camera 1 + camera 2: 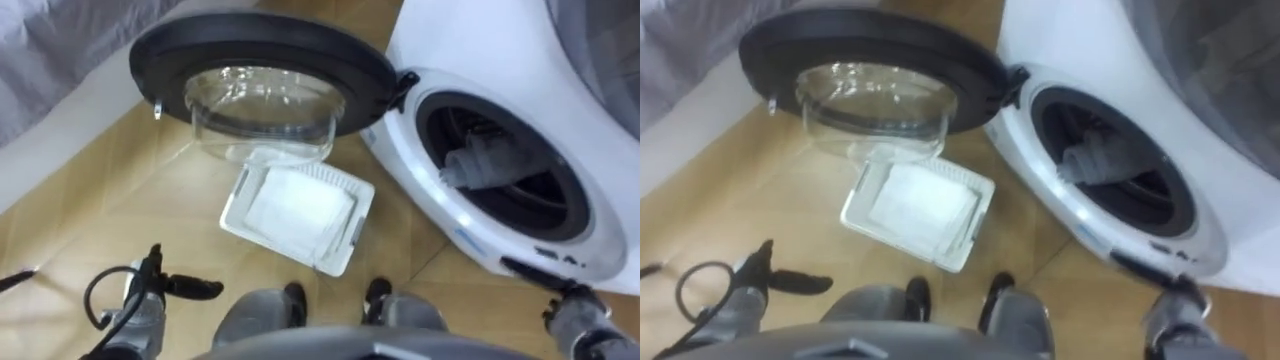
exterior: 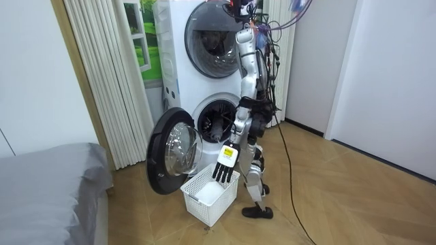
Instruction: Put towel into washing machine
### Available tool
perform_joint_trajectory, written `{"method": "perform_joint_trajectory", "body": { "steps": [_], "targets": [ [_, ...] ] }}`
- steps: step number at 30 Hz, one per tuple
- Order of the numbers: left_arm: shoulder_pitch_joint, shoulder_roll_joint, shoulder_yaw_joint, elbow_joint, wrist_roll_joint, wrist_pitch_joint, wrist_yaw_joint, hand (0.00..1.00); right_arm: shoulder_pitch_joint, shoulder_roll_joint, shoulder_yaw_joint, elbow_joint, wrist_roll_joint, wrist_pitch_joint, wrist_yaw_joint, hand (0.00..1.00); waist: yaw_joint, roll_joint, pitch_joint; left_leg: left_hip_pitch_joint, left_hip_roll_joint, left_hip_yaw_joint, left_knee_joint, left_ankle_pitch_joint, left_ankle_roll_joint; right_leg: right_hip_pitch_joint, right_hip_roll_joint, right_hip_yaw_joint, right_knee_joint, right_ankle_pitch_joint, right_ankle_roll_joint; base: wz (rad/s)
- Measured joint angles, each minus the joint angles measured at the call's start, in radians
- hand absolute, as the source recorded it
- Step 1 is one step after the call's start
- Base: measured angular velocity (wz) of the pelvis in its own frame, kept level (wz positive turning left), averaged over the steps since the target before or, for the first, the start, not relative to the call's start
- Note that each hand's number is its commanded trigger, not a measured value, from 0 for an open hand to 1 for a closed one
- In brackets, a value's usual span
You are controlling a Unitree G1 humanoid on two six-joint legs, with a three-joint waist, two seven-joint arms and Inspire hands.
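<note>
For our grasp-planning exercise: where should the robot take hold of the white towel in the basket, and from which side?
Probably pinch the towel near its middle, coming straight down from above: it lies flat inside the basket, whose walls block any sideways approach while its top is open.

The robot stands on both legs; its left arm hangs almost straight down from the shoulder, a little forward of the body; the left hand (image 2: 225, 163) is below the hip, its back towards the room camera, fingers straight, close together and pointing at the floor, holding nothing; in the eye views it enters from the lower left. The right hand (image 1: 567, 308) sits at the lower right, its forearm running in from the corner.
</note>
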Motion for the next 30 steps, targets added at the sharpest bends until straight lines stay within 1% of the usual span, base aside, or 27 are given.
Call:
{"method": "perform_joint_trajectory", "body": {
  "steps": [2, 4, 5, 9, 12, 13, 14, 16, 18, 19, 21, 23, 25, 28, 30],
  "targets": [
    [0.013, -0.001, 0.000, -0.005, 0.001, -0.001, 0.000, 0.00, 0.026, 0.033, 0.029, -0.008, -0.076, -0.002, 0.031, 0.00, -0.004, -0.001, -0.0019, 0.038, 0.007, 0.002, -0.025, 0.004, -0.007, 0.047, 0.013, -0.010, -0.038, 0.008, -0.003, 0.04],
    [0.027, -0.001, 0.003, -0.006, 0.002, -0.001, 0.000, 0.00, 0.035, 0.054, 0.033, -0.010, -0.126, -0.002, 0.049, 0.00, -0.004, -0.001, -0.0030, 0.068, 0.006, 0.003, -0.041, 0.007, -0.012, 0.074, 0.019, -0.012, -0.050, 0.008, -0.004, 0.04],
    [0.041, -0.002, 0.008, -0.005, 0.021, -0.002, 0.001, 0.00, 0.034, 0.063, 0.035, -0.010, -0.151, -0.002, 0.061, 0.00, -0.004, 0.000, -0.0038, 0.087, 0.007, 0.002, -0.052, 0.009, -0.016, 0.090, 0.023, -0.013, -0.054, 0.008, -0.004, 0.00],
    [0.075, -0.004, 0.019, -0.005, 0.038, -0.003, 0.001, 0.00, 0.045, 0.079, 0.053, -0.008, -0.207, -0.001, 0.101, 0.00, -0.004, -0.004, -0.0049, 0.146, 0.008, 0.001, -0.086, 0.015, -0.025, 0.147, 0.031, -0.016, -0.082, 0.009, -0.006, 0.00],
    [0.084, -0.005, 0.021, -0.005, 0.038, 0.003, 0.001, 0.00, 0.059, 0.094, 0.071, -0.024, -0.270, 0.003, 0.122, 0.00, -0.005, -0.012, -0.0020, 0.179, 0.009, -0.003, -0.093, 0.016, -0.026, 0.181, 0.033, -0.019, -0.086, 0.009, -0.006, 0.02],
    [0.084, -0.005, 0.025, -0.005, 0.038, 0.005, 0.001, 0.00, 0.067, 0.100, 0.071, -0.027, -0.284, 0.003, 0.126, 0.00, -0.006, -0.016, 0.0013, 0.193, 0.008, -0.006, -0.099, 0.016, -0.026, 0.196, 0.033, -0.021, -0.095, 0.009, -0.006, 0.05],
    [0.089, -0.006, 0.031, -0.005, 0.040, 0.006, 0.001, 0.00, 0.074, 0.104, 0.071, -0.028, -0.294, 0.004, 0.133, 0.00, -0.006, -0.019, 0.0017, 0.209, 0.006, -0.006, -0.105, 0.016, -0.026, 0.211, 0.033, -0.022, -0.098, 0.009, -0.006, 0.04],
    [0.097, -0.008, 0.035, -0.004, 0.040, 0.008, 0.001, 0.00, 0.079, 0.106, 0.071, -0.025, -0.303, 0.009, 0.149, 0.00, -0.006, -0.021, 0.0010, 0.231, 0.005, -0.007, -0.116, 0.015, -0.026, 0.234, 0.032, -0.022, -0.099, 0.009, -0.006, 0.00],
    [0.102, -0.012, 0.050, -0.004, 0.040, 0.017, 0.001, 0.00, 0.098, 0.107, 0.071, -0.026, -0.303, 0.012, 0.165, 0.00, -0.007, -0.021, 0.0009, 0.245, 0.006, -0.008, -0.127, 0.014, -0.027, 0.248, 0.034, -0.022, -0.100, 0.009, -0.006, 0.00],
    [0.109, -0.014, 0.051, -0.004, 0.040, 0.025, 0.002, 0.00, 0.108, 0.108, 0.070, -0.028, -0.303, 0.013, 0.169, 0.00, -0.006, -0.023, -0.0011, 0.248, 0.006, -0.009, -0.127, 0.013, -0.028, 0.251, 0.034, -0.021, -0.099, 0.009, -0.006, -0.04],
    [0.117, -0.018, 0.053, -0.004, 0.045, 0.040, 0.002, 0.00, 0.110, 0.108, 0.064, -0.031, -0.303, 0.016, 0.181, 0.00, -0.007, -0.022, -0.0010, 0.253, 0.007, -0.007, -0.127, 0.013, -0.028, 0.253, 0.037, -0.014, -0.100, 0.009, -0.006, -0.07],
    [0.124, -0.030, 0.073, -0.003, 0.062, 0.061, 0.002, 0.00, 0.111, 0.108, 0.063, -0.030, -0.303, 0.027, 0.192, 0.00, -0.006, -0.020, -0.0010, 0.263, 0.009, -0.006, -0.125, 0.012, -0.029, 0.263, 0.040, -0.013, -0.101, 0.009, -0.006, 0.00],
    [0.136, -0.041, 0.090, -0.003, 0.067, 0.067, 0.001, 0.00, 0.108, 0.107, 0.063, -0.032, -0.314, 0.033, 0.200, 0.00, -0.003, -0.018, -0.0017, 0.273, 0.009, -0.006, -0.125, 0.012, -0.030, 0.269, 0.042, -0.008, -0.101, 0.009, -0.006, 0.00],
    [0.143, -0.048, 0.090, -0.003, 0.087, 0.085, -0.002, 0.00, 0.106, 0.106, 0.063, -0.034, -0.341, 0.035, 0.212, 0.00, -0.003, -0.019, -0.0017, 0.279, 0.009, -0.006, -0.124, 0.012, -0.031, 0.278, 0.042, -0.008, -0.102, 0.009, -0.006, 0.00],
    [0.144, -0.050, 0.090, -0.004, 0.088, 0.102, -0.007, 0.00, 0.106, 0.106, 0.065, -0.040, -0.341, 0.043, 0.219, 0.00, -0.003, -0.022, -0.0026, 0.279, 0.009, -0.004, -0.122, 0.012, -0.031, 0.279, 0.042, -0.010, -0.102, 0.009, -0.006, 0.00]
  ]
}}
